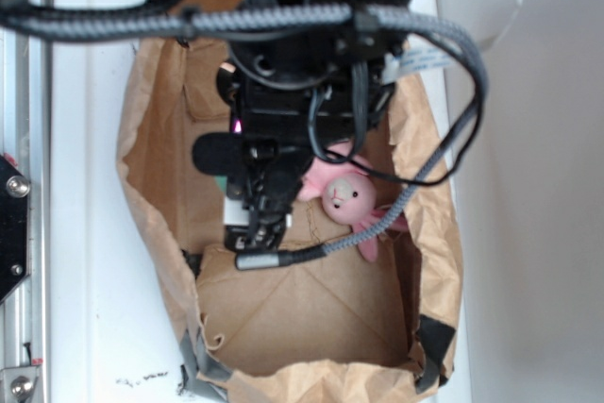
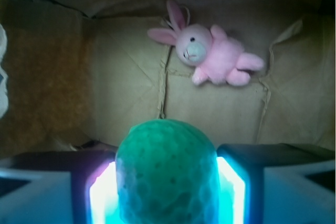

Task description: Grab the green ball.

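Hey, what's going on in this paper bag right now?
The robot arm is reaching down into the bag. Its tool is shut on the green ball, one finger on each side. The pink bunny lies untouched on the bag floor, apart from the ball.

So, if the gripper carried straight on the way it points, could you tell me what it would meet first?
The gripper is shut on the green ball, so the ball would lead. Ahead lies the bare brown floor of the paper bag; the pink bunny sits off to the side. Depth is unclear.
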`<state>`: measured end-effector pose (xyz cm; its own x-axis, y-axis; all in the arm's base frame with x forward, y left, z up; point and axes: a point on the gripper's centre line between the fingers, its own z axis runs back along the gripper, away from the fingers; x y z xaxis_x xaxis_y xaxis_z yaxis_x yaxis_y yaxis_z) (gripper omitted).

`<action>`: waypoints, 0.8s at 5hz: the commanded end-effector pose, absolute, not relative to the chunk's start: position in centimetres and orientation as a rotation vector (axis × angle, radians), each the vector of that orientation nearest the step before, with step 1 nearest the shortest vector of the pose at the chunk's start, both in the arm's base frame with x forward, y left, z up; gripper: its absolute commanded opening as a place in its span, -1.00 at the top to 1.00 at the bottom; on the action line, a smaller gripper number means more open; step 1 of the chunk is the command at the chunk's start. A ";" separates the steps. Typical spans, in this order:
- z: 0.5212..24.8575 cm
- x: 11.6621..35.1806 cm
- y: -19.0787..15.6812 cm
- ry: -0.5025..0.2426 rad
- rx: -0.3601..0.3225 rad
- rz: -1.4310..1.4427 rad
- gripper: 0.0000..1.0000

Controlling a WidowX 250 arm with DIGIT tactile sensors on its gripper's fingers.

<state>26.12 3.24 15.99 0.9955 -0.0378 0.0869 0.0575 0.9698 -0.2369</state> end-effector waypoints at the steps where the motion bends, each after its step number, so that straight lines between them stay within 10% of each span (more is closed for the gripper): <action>1: 17.8 26.7 3.9 -0.303 -0.208 -0.011 1.00; 4: 17.1 27.5 3.5 -0.305 -0.128 0.023 1.00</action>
